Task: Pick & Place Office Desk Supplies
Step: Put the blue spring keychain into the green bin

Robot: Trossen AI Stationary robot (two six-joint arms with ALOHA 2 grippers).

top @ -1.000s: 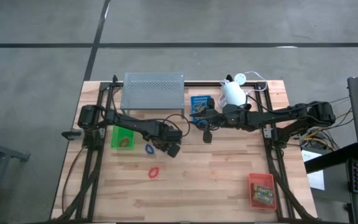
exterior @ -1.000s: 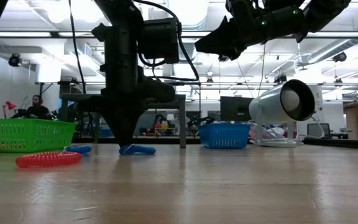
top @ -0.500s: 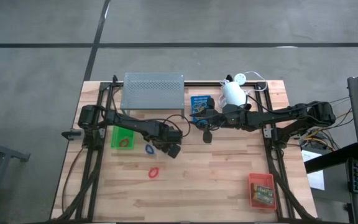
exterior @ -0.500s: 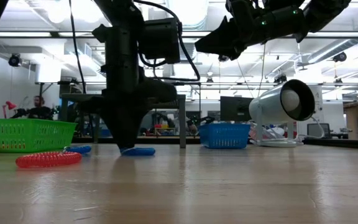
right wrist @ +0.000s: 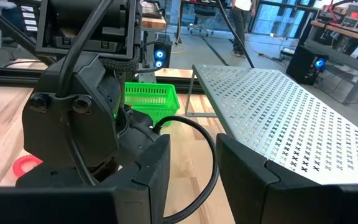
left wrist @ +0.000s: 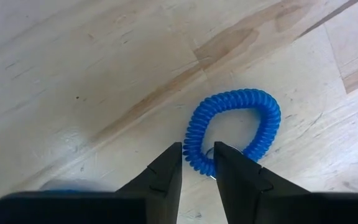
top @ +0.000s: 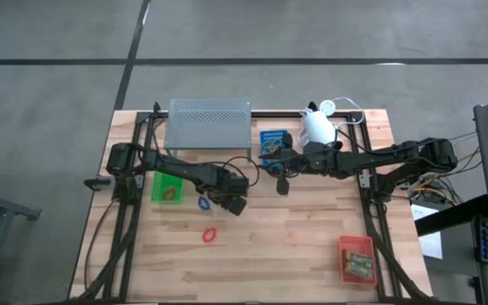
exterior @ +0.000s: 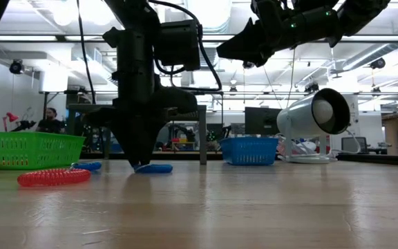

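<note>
The left pincer (left wrist: 197, 163) is down on the desk (top: 295, 246), toward the left side. Its two fingers stand a little apart, one on each side of the blue loop's (left wrist: 232, 130) coil. The blue loop lies flat on the wood, beside the green tray (top: 166, 187). The red loop (top: 209, 234) lies nearer the front edge. The right pincer (right wrist: 191, 168) hangs open above the desk's middle, holding nothing.

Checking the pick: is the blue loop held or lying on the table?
Lying flat on the table: the blue loop rests there, the left pincer open astride its coil.
</note>
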